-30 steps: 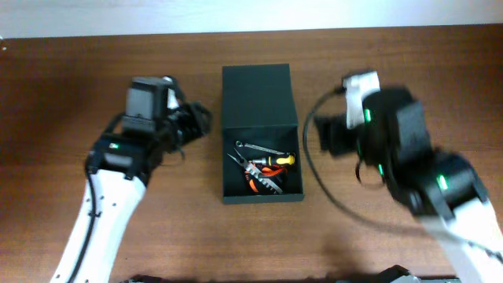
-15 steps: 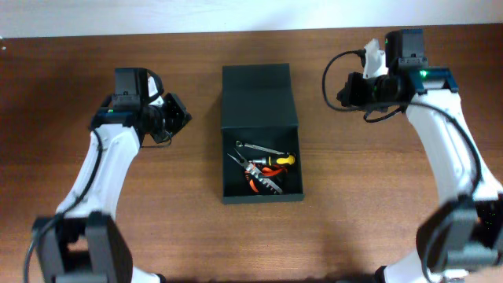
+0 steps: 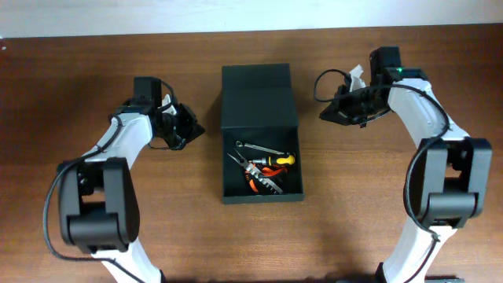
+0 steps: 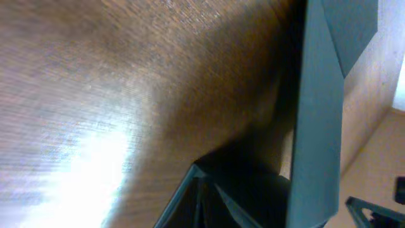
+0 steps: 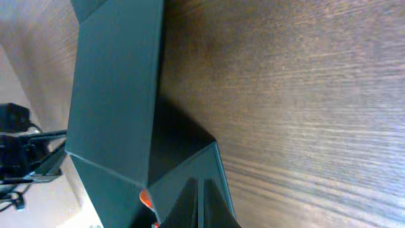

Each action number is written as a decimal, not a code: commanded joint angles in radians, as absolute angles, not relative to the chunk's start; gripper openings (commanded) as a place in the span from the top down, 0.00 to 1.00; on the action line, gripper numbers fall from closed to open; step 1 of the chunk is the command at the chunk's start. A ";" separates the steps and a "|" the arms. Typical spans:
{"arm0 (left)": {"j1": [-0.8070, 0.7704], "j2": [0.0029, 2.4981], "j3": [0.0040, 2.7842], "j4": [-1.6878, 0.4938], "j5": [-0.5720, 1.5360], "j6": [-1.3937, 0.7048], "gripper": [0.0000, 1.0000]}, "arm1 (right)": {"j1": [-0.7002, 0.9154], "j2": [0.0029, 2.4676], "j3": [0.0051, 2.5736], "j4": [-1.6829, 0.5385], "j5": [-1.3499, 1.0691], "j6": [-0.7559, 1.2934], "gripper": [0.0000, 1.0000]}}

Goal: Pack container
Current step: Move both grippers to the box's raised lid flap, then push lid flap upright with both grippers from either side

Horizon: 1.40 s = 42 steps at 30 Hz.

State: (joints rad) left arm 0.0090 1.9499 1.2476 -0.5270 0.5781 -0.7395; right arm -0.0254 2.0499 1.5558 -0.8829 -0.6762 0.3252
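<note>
Worktop (image 3: 79,269): brown wood, fills most of the overhead view. Container (image 3: 260,110) lies at ctr, long side running far-to-near. It's a dark green-black box; the far part is a flat lid panel (image 3: 257,90) w/ a crease across it, the near part is open.

L arm (image 3: 126,149) and R arm (image 3: 428,118), white w/ black joints, flank the box from either side.

L pincer (image 3: 189,130) points at the container's left wall, about level w/ the lid's near edge, close by but not touching, bare wood btwn them. In the L wrist view its fingers (image 4: 240,196) look pressed together, w/ the box wall rising just beyond.

R pincer (image 3: 326,112) points at the right wall, level w/ the lid, a bit further off, also not touching. In the R wrist view its fingers (image 5: 190,202) are together too, only a thin seam showing, w/ the box side filling the upper left.

Inside the open part: orange-handled pliers (image 3: 255,178) near the front wall, a yellow-handled screwdriver (image 3: 280,160) above them, and a slim silvery tool (image 3: 253,147) farthest back.
</note>
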 commanded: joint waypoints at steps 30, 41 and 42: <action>-0.083 2.152 1.258 -0.230 0.764 -0.984 0.98 | 0.100 2.208 1.574 -0.653 -0.700 0.518 0.96; -0.083 2.161 1.259 -0.117 0.817 -1.009 0.98 | 0.113 2.208 1.574 -0.577 -0.708 0.518 0.96; -0.083 2.161 1.259 -0.115 0.820 -1.009 0.98 | 0.117 2.208 1.574 -0.567 -0.712 0.517 0.96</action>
State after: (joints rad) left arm -0.0795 2.1509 1.2488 -0.1261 0.7719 -0.9928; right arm 0.0998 2.1895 1.5562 -0.5858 -0.6937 0.5201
